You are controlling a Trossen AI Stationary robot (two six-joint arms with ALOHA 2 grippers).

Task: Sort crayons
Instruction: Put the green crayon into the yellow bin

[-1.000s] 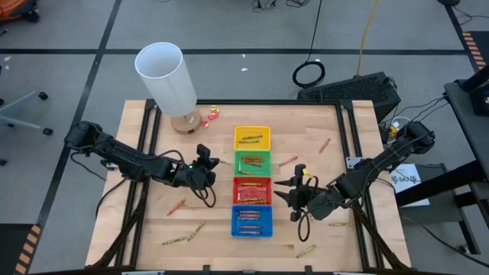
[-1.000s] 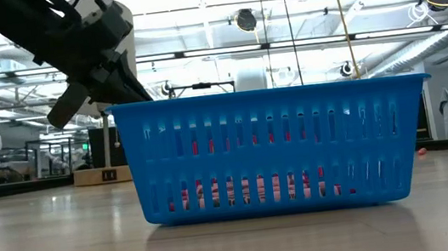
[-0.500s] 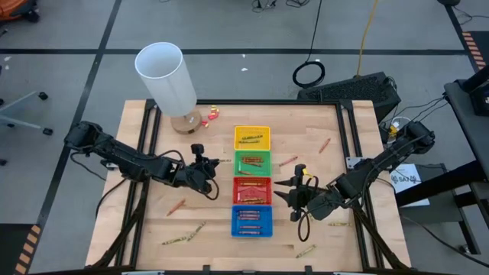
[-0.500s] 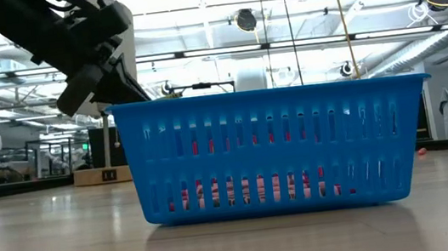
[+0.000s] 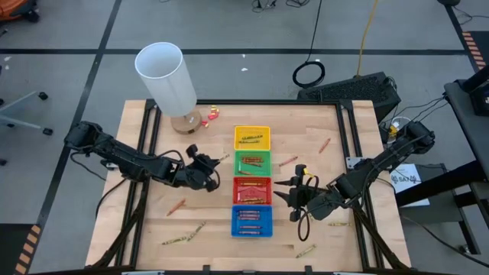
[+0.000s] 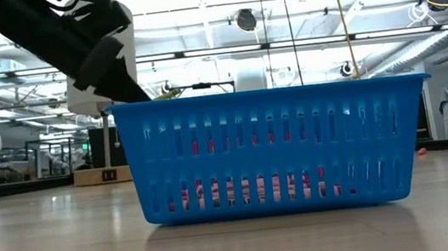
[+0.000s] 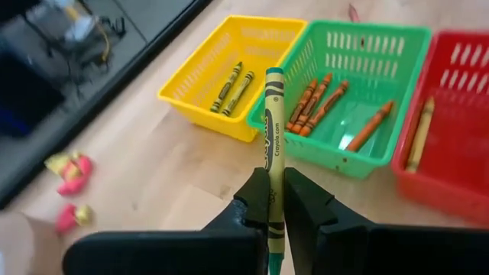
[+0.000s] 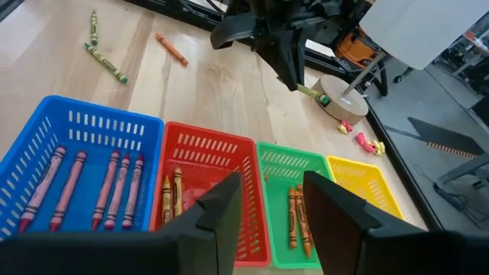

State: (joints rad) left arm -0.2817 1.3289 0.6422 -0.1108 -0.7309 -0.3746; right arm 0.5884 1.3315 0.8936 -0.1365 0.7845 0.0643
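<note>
My left gripper [image 5: 208, 171] is just left of the green tray [image 5: 252, 163], shut on an olive-green crayon [image 7: 273, 137] whose free end points toward the yellow tray [image 5: 252, 138] and the green tray. It also shows in the right wrist view [image 8: 269, 34]. My right gripper [image 5: 295, 195] is open and empty to the right of the red tray [image 5: 252, 190] and blue tray [image 5: 252, 221]. All four trays hold crayons lying on their floors. My left gripper pinches the crayon's rear part [image 7: 270, 183] between its two fingers [image 7: 254, 205], and the crayon lies at a slant across the fingers. Most of its length sticks out past the fingertips toward the trays. The crayon is lifted clear of the table.
A tall white cylinder [image 5: 166, 76] stands at the far left, with small red and yellow bits [image 5: 211, 113] by its base. Loose crayons lie on the table: an orange one [image 5: 176, 206], an olive one [image 5: 183, 235], others at the right [image 5: 324, 144] and near edge [image 5: 306, 250].
My left gripper has turned about its wrist while holding the crayon, staying just left of the green tray. The crayon now points more toward the far edge of the table.
</note>
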